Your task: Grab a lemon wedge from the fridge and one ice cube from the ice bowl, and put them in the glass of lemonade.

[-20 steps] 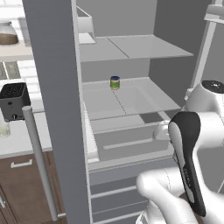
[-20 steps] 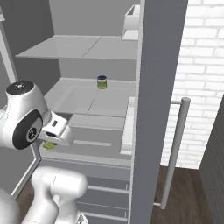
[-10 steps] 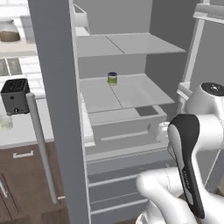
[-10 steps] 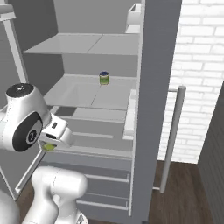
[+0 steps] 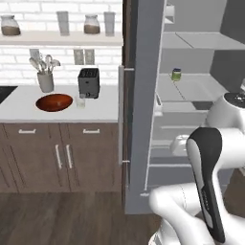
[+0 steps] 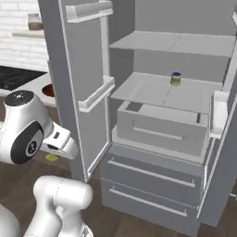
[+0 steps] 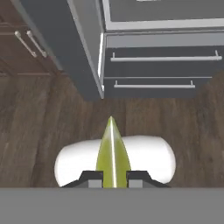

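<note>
Pinching the lemon wedge between its two fingertips, the gripper points down at the wooden floor in front of the fridge. In the hand view the wedge stands up from the dark fingers as a narrow yellow-green blade, its tip aimed toward the fridge's two drawers. In the right base view a bit of the same yellow-green shows under the hand, low and left of the fridge's open left door.

Both fridge doors stand open. Inside, a small green jar with a blue lid sits on the middle shelf, toward the back. Below that shelf a grey inner drawer is pulled forward. The upper shelf lies above the jar.

To the left of the fridge, in the left base view, runs a white counter over dark brown cabinets. On it, the ice bowl sits well left of the fridge, and the glass stands just beside the bowl on its fridge side, in front of a black toaster. Whether any ice cube lies in the bowl cannot be told. A grey holder of utensils stands behind the bowl. Higher on the brick wall, left of the fridge, a shelf carries two lidded jars of brown powder and two tall grey glasses.
</note>
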You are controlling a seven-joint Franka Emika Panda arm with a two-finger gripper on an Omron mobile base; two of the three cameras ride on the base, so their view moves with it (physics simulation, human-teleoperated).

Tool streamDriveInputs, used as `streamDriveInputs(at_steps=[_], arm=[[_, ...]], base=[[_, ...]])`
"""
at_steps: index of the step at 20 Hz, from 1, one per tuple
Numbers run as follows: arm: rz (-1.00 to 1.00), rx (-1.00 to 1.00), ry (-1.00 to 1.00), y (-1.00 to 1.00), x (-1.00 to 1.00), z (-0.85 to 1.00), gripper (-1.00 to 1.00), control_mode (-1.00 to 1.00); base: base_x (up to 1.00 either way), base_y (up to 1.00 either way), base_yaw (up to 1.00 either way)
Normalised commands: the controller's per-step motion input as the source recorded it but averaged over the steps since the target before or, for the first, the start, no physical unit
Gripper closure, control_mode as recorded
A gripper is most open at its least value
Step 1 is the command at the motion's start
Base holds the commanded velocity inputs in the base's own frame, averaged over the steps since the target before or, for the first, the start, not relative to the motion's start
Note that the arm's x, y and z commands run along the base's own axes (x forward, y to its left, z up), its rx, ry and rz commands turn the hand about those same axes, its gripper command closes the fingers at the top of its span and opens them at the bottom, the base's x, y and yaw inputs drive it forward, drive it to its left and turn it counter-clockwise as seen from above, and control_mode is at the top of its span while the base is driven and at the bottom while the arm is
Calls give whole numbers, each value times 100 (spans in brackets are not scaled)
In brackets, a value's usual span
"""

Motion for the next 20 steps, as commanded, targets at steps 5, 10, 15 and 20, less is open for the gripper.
streamDriveInputs(at_steps=[5,10,15,20], arm=[[0,0,0,0,0,0,100,100],[0,0,0,0,0,0,100,100],[0,0,0,0,0,0,100,100],[0,0,0,0,0,0,100,100]], base=[[19,100,45],[86,98,9],[100,83,9],[100,39,39]])
